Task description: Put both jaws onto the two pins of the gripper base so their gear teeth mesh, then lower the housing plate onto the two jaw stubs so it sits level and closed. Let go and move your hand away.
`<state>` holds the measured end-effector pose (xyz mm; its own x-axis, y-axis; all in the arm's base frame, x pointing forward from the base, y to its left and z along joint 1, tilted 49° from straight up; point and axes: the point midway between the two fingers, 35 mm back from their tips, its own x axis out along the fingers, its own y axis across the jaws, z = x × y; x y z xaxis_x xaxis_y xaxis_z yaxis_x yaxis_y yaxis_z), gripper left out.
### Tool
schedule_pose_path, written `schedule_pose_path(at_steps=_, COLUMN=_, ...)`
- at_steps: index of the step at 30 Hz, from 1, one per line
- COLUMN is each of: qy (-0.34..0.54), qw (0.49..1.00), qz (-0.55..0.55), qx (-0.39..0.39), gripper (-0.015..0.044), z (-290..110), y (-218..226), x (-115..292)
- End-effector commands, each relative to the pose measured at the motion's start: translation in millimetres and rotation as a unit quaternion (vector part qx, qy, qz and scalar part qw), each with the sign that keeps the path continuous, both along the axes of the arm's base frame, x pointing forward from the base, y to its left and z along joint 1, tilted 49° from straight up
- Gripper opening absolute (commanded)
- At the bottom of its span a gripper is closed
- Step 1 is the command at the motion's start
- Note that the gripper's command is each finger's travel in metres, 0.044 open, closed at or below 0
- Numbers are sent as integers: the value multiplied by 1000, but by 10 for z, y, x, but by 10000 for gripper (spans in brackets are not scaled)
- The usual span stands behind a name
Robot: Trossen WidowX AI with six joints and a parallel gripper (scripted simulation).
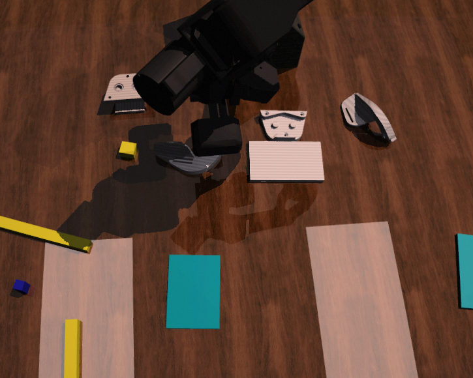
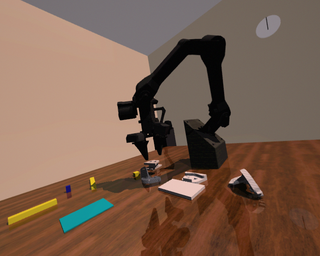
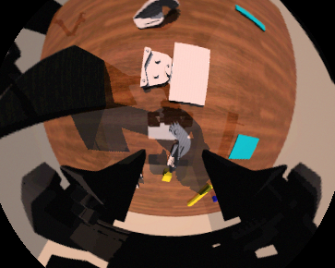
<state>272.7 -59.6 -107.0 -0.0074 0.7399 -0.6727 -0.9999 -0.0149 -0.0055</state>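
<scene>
The white gripper base [image 1: 283,122] [image 2: 194,177] [image 3: 156,69] lies with its two pins up and bare. One jaw [image 1: 188,160] [image 2: 151,180] [image 3: 183,140] lies in the arm's shadow, left of the base in the top view, partly under the gripper there. The other jaw [image 1: 380,116] [image 2: 252,182] [image 3: 148,19] rests tilted at the right. The housing plate [image 1: 113,94] [image 2: 152,161] lies at the back left, partly hidden by the arm; it is mostly hidden in the wrist view. My gripper [image 2: 153,156] [image 3: 173,152] is open and empty, pointing down above the table near the shadowed jaw.
A white slab [image 1: 285,161] [image 2: 181,188] [image 3: 189,74] lies close in front of the base. A yellow cube [image 1: 127,150] [image 2: 136,174] [image 3: 167,176] lies left of the shadowed jaw. Yellow bars, a blue cube [image 1: 21,286] and teal plates, one at front centre [image 1: 193,291] [image 2: 86,214], lie farther out.
</scene>
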Motion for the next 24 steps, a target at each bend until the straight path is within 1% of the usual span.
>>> schedule_pose_path(at_steps=1, qy=0, qw=1000, qz=0, qx=0, gripper=256, z=0, y=0, x=0)
schedule_pose_path(at_steps=11, qy=0, qw=1000, qz=0, qx=0, gripper=0, z=0, y=0, x=0)
schedule_pose_path(at_steps=24, qy=0, qw=1000, qz=0, qx=0, gripper=0, z=0, y=0, x=0)
